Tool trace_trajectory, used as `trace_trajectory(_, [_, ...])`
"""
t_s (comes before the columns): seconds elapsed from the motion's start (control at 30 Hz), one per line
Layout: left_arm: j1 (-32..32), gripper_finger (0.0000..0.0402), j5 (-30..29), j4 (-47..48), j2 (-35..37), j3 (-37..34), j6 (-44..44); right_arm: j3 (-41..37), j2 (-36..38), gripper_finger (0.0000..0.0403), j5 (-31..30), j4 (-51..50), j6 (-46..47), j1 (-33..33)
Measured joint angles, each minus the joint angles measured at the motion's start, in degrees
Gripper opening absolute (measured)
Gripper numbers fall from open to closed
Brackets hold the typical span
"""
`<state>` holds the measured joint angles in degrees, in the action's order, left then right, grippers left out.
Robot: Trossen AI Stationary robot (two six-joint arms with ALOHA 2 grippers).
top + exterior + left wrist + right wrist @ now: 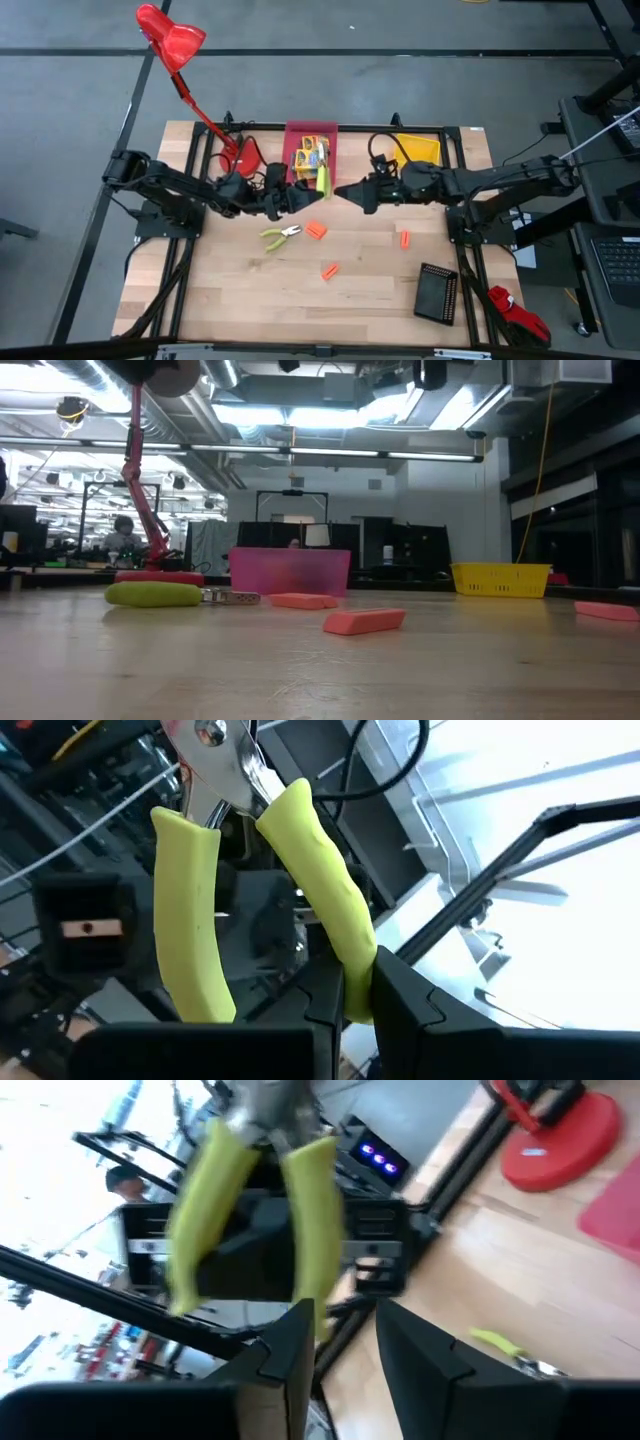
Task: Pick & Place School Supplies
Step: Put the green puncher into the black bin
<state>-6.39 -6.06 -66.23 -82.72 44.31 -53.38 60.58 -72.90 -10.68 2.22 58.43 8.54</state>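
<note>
Already, crayon boxes (308,156) lie in the pink bin (296,131). My left gripper (300,196) pinches lifted pliers (275,890)'s handle; right gripper (343,191) stands narrowly parted beside. Orange pieces (329,270) and another pair of pliers (281,235) wait on the worktop (250,300).

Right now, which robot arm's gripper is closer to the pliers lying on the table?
Left. The left gripper, holding other pliers, hangs high above and to the right of the table pliers. The right gripper is farther off, on their right side.
</note>
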Motion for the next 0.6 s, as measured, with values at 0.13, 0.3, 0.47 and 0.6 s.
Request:
trace_trajectory(0.13, [-0.7,0.0026,-0.8,0.5,0.0,0.0,0.1,0.0,0.0,0.0122,0.4,1.2,-0.2,-0.1])
trace_trajectory(0.3, [-1.0,0.0026,-1.9,0.8,0.0,0.0,0.1,0.0,0.0,0.0136,0.8,1.4,0.1,-0.5])
trace_trajectory(0.47, [-1.1,0.0026,-1.8,0.9,0.0,0.0,0.1,0.0,-0.2,0.0141,0.8,1.9,0.1,-0.7])
trace_trajectory(0.6, [-1.0,0.0026,-1.9,0.9,-0.7,0.0,-0.3,0.0,-2.0,0.0142,1.6,4.4,0.2,-1.1])
